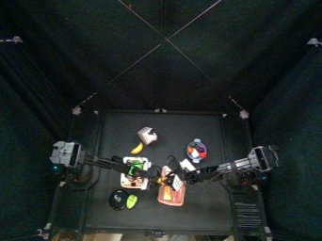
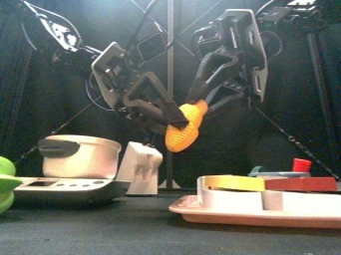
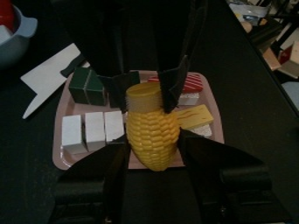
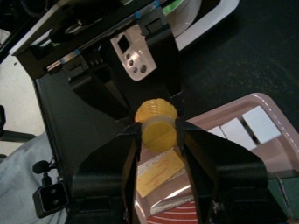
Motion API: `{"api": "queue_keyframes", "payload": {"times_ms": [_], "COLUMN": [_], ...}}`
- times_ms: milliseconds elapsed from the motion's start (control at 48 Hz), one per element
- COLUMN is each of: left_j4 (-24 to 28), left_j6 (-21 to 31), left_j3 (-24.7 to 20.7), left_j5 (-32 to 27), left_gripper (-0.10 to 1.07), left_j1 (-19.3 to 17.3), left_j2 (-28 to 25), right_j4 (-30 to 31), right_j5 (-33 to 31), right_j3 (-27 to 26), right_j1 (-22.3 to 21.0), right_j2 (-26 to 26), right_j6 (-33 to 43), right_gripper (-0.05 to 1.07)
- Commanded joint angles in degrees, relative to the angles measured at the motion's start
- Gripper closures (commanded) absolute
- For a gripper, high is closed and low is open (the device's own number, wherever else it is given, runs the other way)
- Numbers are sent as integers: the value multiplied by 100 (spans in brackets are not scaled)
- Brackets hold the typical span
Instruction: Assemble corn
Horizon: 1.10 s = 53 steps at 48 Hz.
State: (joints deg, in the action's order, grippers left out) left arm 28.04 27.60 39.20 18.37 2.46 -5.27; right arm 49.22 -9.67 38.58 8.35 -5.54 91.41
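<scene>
Presently held aloft: corn (image 2: 188, 124), yellow, ridged, carried in the air above the pink tray (image 2: 253, 210) and clear of it, as the front view shows.

Left gripper (image 3: 149, 131): jaws pinching the kernelled body of the corn from both sides, the tray directly beneath in the left wrist view.

Right gripper (image 4: 156, 131): jaws pressed against the smooth yellow end of the same corn, reaching in from the opposite side; tray corner visible below.

Pink tray, landmark: undivided, holding white blocks (image 3: 91, 129), a dark green piece (image 3: 86, 83), a yellow slab (image 3: 194, 116) and red-and-white items; resting on the black table (image 2: 120, 234).

Beside the tray, toward the left arm: white open pot (image 2: 79, 154) on a grey base, a white upright piece (image 2: 142, 164) just next to it, a green object (image 2: 6, 181) at the far edge. Beyond the tray in the top view: yellow banana-like item (image 1: 137, 148), white box (image 1: 149, 136), red-and-blue object (image 1: 195, 149).

Progress, judged: mid-assembly; both ends gripped, halves apparently being joined or seated together; whether fully mated cannot be told. Remaining, presumably: finish the join, set down.
</scene>
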Motion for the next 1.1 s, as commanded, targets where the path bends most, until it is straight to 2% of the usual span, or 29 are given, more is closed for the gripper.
{"api": "queue_keyframes", "payload": {"times_ms": [0,375,708,1083], "left_j4": [-62,-88,-211,-202], "left_j6": [0,18,0,0], "left_j3": [-176,-132,-70,-35], "left_j5": [62,70,158,229], "left_gripper": [21,18,-3,-4], "left_j1": [-26,-26,-26,-26], "left_j2": [167,167,176,211], "right_j4": [0,9,18,18], "right_j5": [-35,-299,-299,-396], "right_j3": [-88,-53,-18,18], "right_j1": [-18,-35,-35,-35], "right_j2": [-35,-105,-193,-255], "right_j6": [-9,-9,-9,-9], "right_gripper": [39,39,39,39]}}
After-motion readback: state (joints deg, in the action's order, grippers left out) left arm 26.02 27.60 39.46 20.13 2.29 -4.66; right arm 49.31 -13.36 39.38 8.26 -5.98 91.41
